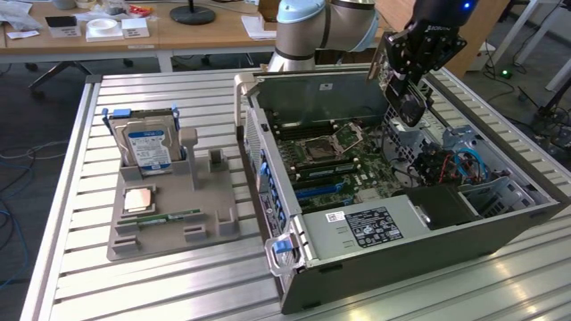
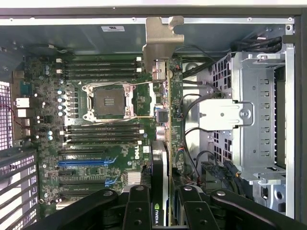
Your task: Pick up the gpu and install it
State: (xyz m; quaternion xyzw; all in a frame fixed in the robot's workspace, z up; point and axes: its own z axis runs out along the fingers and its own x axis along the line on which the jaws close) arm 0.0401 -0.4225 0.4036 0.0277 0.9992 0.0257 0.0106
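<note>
While the gripper (image 1: 403,79) clamps the one gpu (image 1: 410,107) between its two fingers (image 2: 138,206), the card hangs upright above the motherboard (image 2: 96,143) of the one open case (image 1: 402,247); the single arm (image 1: 325,23) points straight down.

A robotics lab, by the look of it — a robot arm (image 1: 325,27) holds a gpu (image 1: 408,105) over an opened computer (image 1: 402,247) on a slatted metal worktop (image 1: 160,287). Spare parts stand in a grey jig (image 1: 178,190). Behind are cluttered desks (image 1: 214,37) and loose cables (image 1: 23,150) on the floor.
</note>
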